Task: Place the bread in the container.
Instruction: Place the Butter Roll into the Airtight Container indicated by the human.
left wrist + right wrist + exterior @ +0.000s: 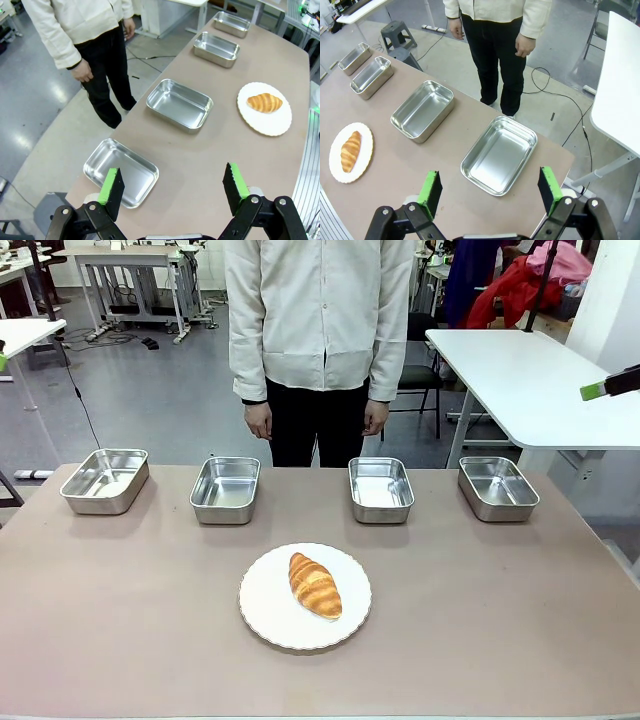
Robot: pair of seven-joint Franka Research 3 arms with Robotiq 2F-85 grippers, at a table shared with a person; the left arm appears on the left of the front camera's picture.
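The bread [315, 585], a golden-brown croissant, lies on a round white plate [270, 608] at the table's near middle. Beyond it stands a row of several identical empty steel pans; which one is the container I cannot tell. In the left wrist view my left gripper [172, 185] hangs open above the table beside the nearest pan [121, 165], with the bread [264, 102] far off. In the right wrist view my right gripper [490, 190] is open over the nearest pan [499, 154], and the bread [350, 150] lies far to the left. Neither gripper holds anything.
A person stands at the far side behind the middle pans [225, 489] [381, 489], hands [259, 421] hanging down. The outer pans [105, 480] [497, 487] sit near the table's far corners. A green-padded fingertip [600, 390] shows at the right edge. A white table [520, 370] stands beyond.
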